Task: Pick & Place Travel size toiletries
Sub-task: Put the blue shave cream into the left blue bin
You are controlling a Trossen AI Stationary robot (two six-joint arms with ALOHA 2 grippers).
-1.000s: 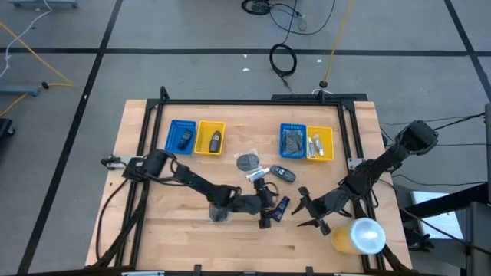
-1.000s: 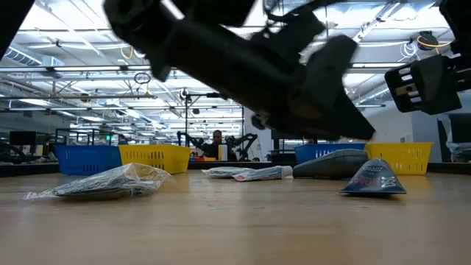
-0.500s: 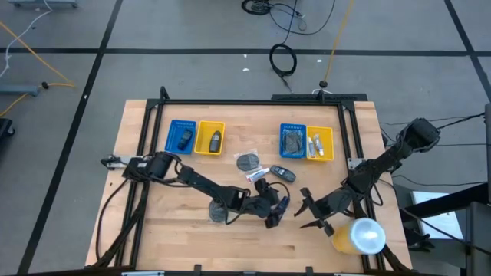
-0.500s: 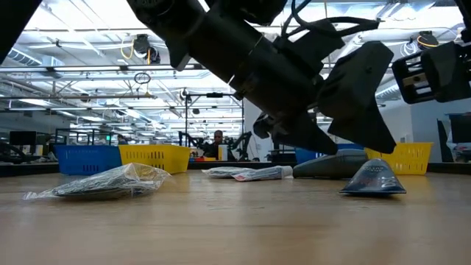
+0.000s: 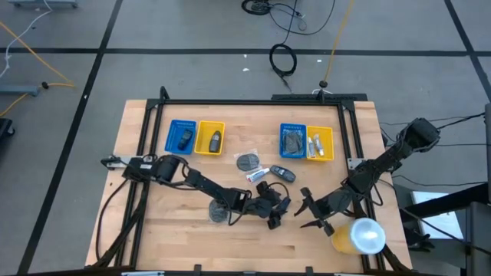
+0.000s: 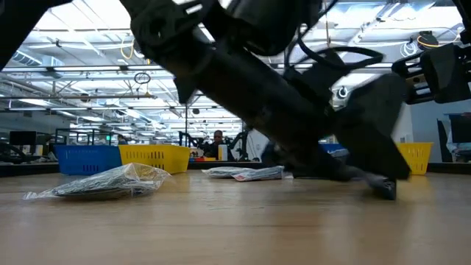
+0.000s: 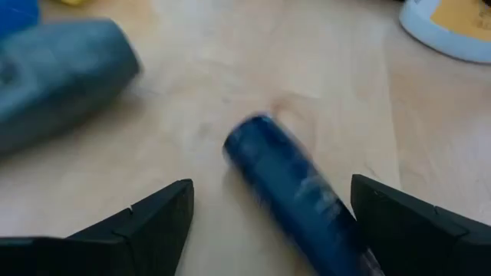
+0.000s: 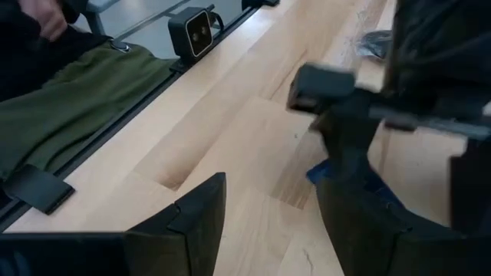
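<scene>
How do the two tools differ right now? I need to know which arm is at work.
The left tool is down at the table with its fingers spread wide on either side of the dark blue tube; the right tool has nothing between its fingers. The left tool sits mid-table; the right tool is beside the big yellow cylinder. Both are open.

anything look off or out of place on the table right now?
Nothing damaged or spilled. Loose items lie mid-table outside the trays: a wrapped disc, a dark oval piece, a white tube. The dark blue tube lies between the open left gripper fingers.
</scene>
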